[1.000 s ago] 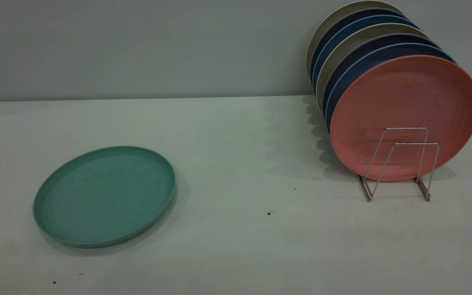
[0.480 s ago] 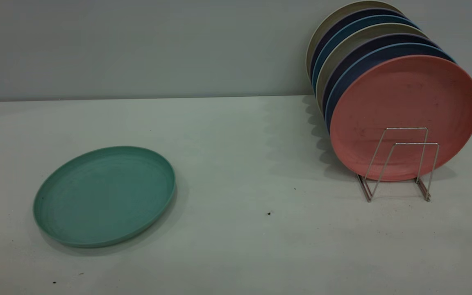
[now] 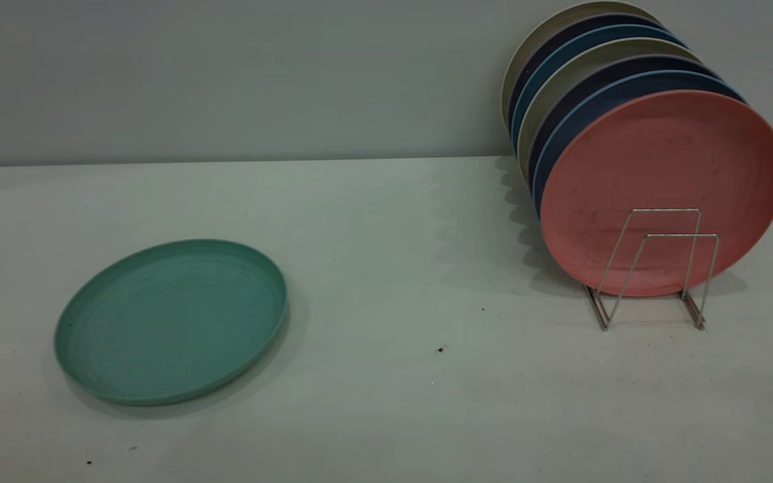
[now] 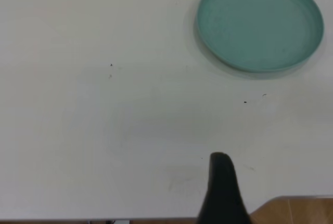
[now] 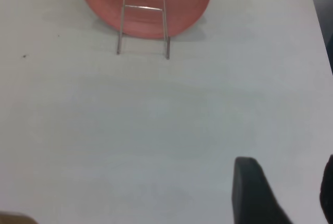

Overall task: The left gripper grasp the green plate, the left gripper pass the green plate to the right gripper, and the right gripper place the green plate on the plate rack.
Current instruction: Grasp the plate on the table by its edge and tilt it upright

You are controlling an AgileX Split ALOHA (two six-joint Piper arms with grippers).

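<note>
- No brand, label or writing could be read on anything in view.
- The table (image 3: 386, 235) was a pale, matte surface dotted with a few small dark specks; a plain grey wall (image 3: 225, 74) rose behind it. In the left wrist view a strip of wooden floor (image 4: 296, 211) showed past the table's edge.
- The green plate (image 3: 170, 320) lay flat on the table at the lower left of the exterior frame, nothing touching it.
- The plate rack (image 3: 651, 268) stood at the right of the frame, well apart from the green plate. It held a row of upright plates: a salmon-pink plate (image 3: 661, 181) at the front, with blue and cream plates (image 3: 581, 74) behind it. Two wire loops stood in front of the pink plate.
- The left gripper (image 4: 222, 193) showed only as one dark finger over the table's edge, far from the green plate; I cannot tell how its claw stood.
- The right gripper (image 5: 283, 193) hung over bare table, well short of the rack, its two fingers apart and holding nothing.
</note>
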